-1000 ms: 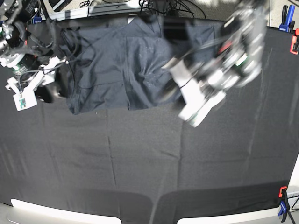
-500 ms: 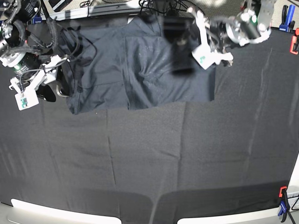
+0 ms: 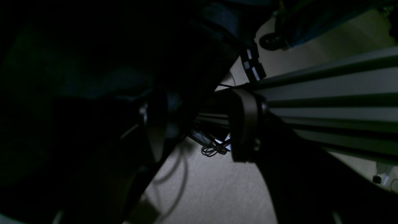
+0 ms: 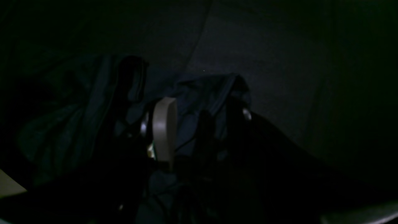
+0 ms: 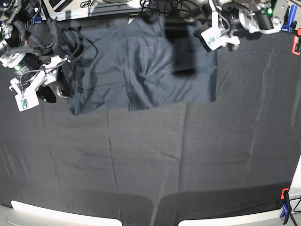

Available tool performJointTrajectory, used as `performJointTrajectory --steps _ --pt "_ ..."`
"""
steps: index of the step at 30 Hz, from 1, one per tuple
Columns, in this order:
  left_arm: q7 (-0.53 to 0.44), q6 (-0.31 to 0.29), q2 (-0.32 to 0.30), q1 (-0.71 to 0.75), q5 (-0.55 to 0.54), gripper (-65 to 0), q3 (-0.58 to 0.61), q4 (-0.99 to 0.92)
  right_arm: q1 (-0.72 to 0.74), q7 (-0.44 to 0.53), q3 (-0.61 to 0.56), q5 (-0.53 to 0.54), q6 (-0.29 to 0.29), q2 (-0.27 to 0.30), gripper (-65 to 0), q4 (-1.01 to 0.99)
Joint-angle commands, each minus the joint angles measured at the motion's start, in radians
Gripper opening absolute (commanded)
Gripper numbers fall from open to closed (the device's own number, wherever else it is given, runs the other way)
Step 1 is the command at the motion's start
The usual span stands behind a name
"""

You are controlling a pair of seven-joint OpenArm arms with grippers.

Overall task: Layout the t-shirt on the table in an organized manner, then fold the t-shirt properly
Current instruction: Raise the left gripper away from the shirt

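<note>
The dark grey t-shirt lies spread flat at the far middle of the black-clothed table, with its lower hem towards me. My right gripper sits at the shirt's left edge. In the right wrist view its fingers stand apart, with bunched shirt cloth just ahead of and between them. My left gripper hovers at the shirt's far right corner by the table's back edge. In the left wrist view it is open and empty, looking past the table at the floor.
Red and blue clamps stand at the far right corner and the near right corner. Cables lie behind the table's back edge. An aluminium frame bar runs beside the left gripper. The white rim shows at the front.
My left arm has swung from over the shirt's right half up to the far right, behind the shirt's corner. The shirt's right side now lies uncovered and flat. The right arm has barely moved.
</note>
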Motion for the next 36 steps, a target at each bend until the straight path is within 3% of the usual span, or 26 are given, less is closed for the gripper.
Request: performJointTrajectory --steps 1,5,10,17,25,30,34,36 --pt "-0.021 -0.008 -0.008 -0.014 -0.016 -35.8 -0.011 0.016 0.006 0.020 0.003 0.021 0.007 0.014 -39.4 0.017" --pt "-0.059 0.025 -0.008 -0.045 -0.002 -35.9 -0.011 0.016 0.006 0.021 0.003 0.021 0.006 0.014 -39.4 0.018" --pt "-0.118 0.088 0.014 -0.045 0.169 -35.9 -0.011 0.016 0.006 0.021 0.003 0.022 0.006 0.013 -39.4 0.017" --pt "-0.125 0.063 0.064 -0.012 0.168 -35.9 0.064 0.001 0.006 0.021 0.003 0.022 0.006 0.013 -39.4 0.017" --pt "-0.024 0.037 0.063 -0.013 0.167 -35.9 0.166 -0.009 0.006 0.019 0.003 0.022 0.006 0.014 -39.4 0.018" --pt "-0.023 0.038 0.064 -0.021 0.138 -35.8 0.036 0.004 0.002 -0.012 0.003 0.032 0.005 0.046 -39.4 0.017" --pt "-0.026 0.037 0.064 -0.023 -0.027 -35.8 -0.177 0.041 -0.027 -0.012 0.003 0.029 0.005 0.111 -39.2 0.017" --pt "-0.028 0.037 0.064 -0.033 -0.114 -35.8 -0.280 0.044 -0.048 -0.011 0.003 0.029 0.004 0.134 -34.3 0.013"
